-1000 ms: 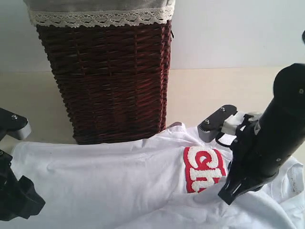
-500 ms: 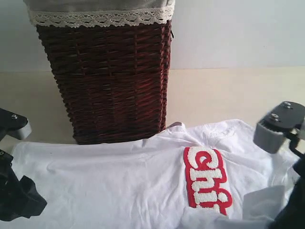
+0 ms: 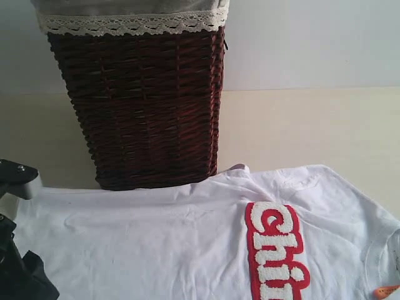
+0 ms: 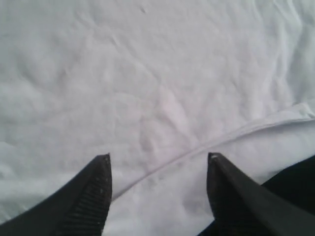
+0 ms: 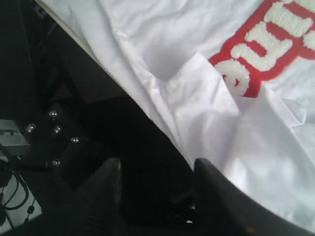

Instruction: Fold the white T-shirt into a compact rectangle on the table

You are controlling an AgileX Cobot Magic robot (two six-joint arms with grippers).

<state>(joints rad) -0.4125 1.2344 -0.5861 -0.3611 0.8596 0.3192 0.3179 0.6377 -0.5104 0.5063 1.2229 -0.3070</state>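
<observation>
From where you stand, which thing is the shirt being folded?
Find the dark wicker basket on the table. Spread in front of it lies the white T-shirt. Unlike the basket's lace-trimmed liner, it bears fuzzy white letters outlined in red.

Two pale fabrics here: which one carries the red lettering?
The thin white cotton T-shirt spread flat on the cream table. The lace-trimmed cream liner of the dark wicker basket is plain, with no print.

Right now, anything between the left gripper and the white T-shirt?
Nothing visible. The left gripper hangs open over the white T-shirt, only bare cloth and a seam under it. The wicker basket stands at the shirt's far edge, not between them.
</observation>
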